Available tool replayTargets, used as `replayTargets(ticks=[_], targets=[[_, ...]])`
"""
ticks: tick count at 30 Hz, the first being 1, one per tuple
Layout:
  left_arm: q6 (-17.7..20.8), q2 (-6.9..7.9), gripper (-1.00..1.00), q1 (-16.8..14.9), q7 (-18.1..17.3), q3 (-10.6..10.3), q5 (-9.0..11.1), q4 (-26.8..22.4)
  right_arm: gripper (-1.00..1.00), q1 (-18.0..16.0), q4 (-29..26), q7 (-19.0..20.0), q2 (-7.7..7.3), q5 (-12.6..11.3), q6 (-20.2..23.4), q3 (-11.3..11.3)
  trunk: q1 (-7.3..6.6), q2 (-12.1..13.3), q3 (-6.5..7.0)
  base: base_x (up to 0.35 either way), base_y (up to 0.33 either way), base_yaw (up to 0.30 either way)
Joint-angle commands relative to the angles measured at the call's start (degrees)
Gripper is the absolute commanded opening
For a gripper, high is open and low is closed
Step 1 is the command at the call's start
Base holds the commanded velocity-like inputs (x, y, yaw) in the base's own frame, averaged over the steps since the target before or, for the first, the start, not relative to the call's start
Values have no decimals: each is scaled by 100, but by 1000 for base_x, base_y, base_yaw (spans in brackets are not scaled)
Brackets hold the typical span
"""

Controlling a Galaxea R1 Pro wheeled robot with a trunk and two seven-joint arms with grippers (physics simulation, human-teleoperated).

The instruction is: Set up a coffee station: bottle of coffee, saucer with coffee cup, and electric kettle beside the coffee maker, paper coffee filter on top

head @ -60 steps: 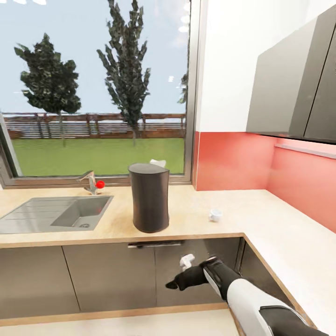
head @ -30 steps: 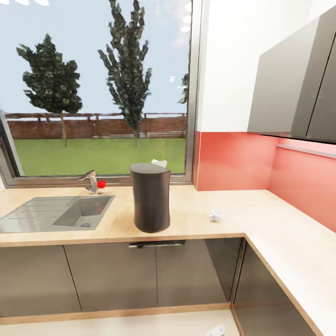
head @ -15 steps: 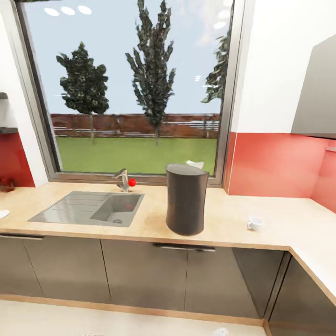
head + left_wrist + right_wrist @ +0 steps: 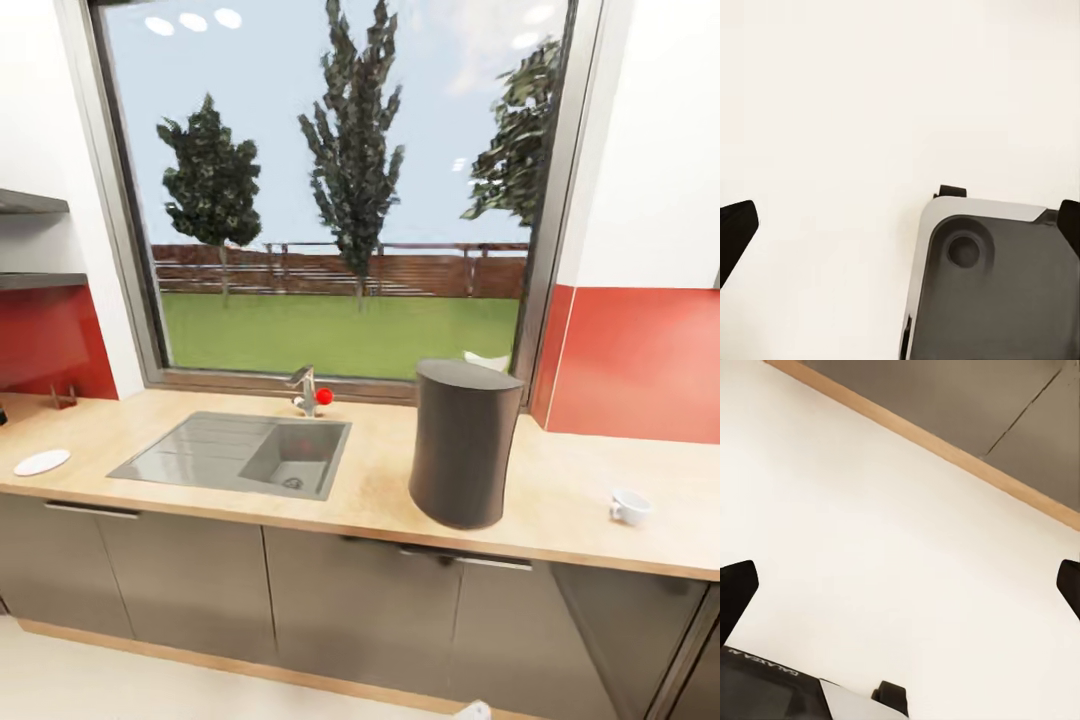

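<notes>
Both grippers, left gripper point(image 4: 900, 232) and right gripper point(image 4: 900, 589), spread wide, empty, aimed at pale floor; coffee maker point(image 4: 463, 443) near worktop point(image 4: 560, 500) front edge, coffee cup point(image 4: 629, 507) right, saucer point(image 4: 41, 462) far left.

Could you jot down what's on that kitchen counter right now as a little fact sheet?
worktop: kitchen countertop, light wood look
appliance: coffee maker, upright, right of the sink
filter: white piece pokes out behind the coffee maker's top
cup: coffee cup, right of the coffee maker, directly on the counter
dish: saucer, far left of the counter, nothing on it
</notes>
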Motion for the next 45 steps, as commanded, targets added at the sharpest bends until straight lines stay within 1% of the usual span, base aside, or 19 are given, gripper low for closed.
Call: replayTargets(ticks=[1, 28, 30, 32, 33, 34, 35, 36, 37, 38, 40, 45], targets=[[-21, -1, 100, -3, -9, 10, 49, 6, 100, -2, 4, 10, -2, 20, -14, -14, 4, -3, -2, 238, 262, 18], [-13, 8, 100, -5, 0, 20, 58, 6, 100, -2, 4, 6, -3, 35, -6, -10, 4, -3, 121, 29, 333, 227], [-7, 8, 100, -5, -3, 17, 53, 6, 100, 6, 8, 3, -53, 40, 2, -7, 4, -3, 127, 130, 334, 156], [3, 27, 100, -5, -6, 13, 47, 6, 100, 107, 11, 2, -180, 42, 8, -6, 4, -3, 129, 165, 320, 110], [18, 51, 100, -5, -8, 3, 42, 6, 100, 275, 12, 2, -307, 42, 23, -6, 4, -3, 129, 218, 287, 84], [18, 55, 100, -5, -8, 1, 42, 6, 100, 358, 12, 2, -328, 39, 26, -6, 4, -3, 129, 227, 275, 82], [14, 56, 100, -5, -9, 4, 46, 6, 100, 538, 12, 2, -345, 37, 28, -6, 4, -3, 130, 236, 259, 52], [11, 55, 100, -5, -9, 5, 44, 6, 100, 608, 13, 2, -351, 34, 29, -6, 4, -3, 130, 239, 255, 33], [7, 52, 100, -5, -9, 6, 42, 5, 100, 759, 13, 0, -374, 29, 30, -11, 4, -3, 130, 242, 251, 14], [9, 52, 100, -5, -6, 0, 41, 6, 100, 890, 10, 0, -444, 28, 26, -14, 4, -3, 130, 251, 248, 7], [12, 57, 100, -5, -2, -8, 41, 4, 100, 1078, 8, 1, -513, 27, 23, -14, 4, -3, 130, 265, 243, 3], [0, 60, 100, -5, 0, 0, 48, 4, 100, 1260, 19, 42, -503, 38, 36, -2, 4, -3, 130, 277, 239, 1]])
